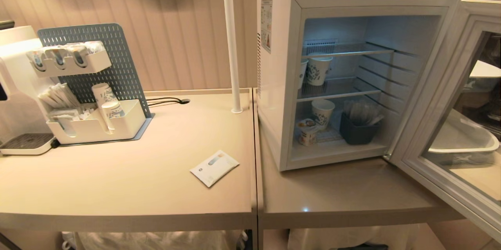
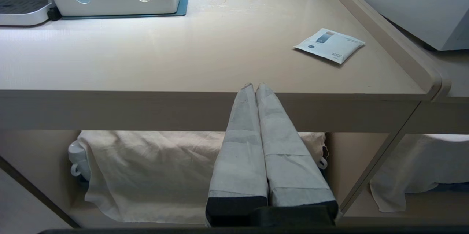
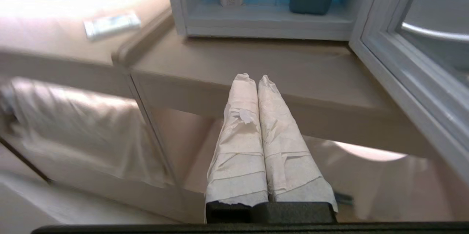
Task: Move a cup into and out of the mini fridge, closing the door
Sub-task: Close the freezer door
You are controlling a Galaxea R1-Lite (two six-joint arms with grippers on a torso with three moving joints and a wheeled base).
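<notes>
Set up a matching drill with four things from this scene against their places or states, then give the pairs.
1. small white foil-lidded yogurt cup
2. white framed glass fridge door
3. flat white sachet
4. dark grey plastic bin

a. swung open
b. fridge floor, front left
c. lying on the beige tabletop
d. fridge floor, right side, holding packets

Pairs: 1-b, 2-a, 3-c, 4-d

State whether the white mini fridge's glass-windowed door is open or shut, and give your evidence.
Open. The white-framed glass door is swung out to the right of the white boxy mini fridge, exposing its glass shelves and the foil-lidded yogurt cup inside.
</notes>
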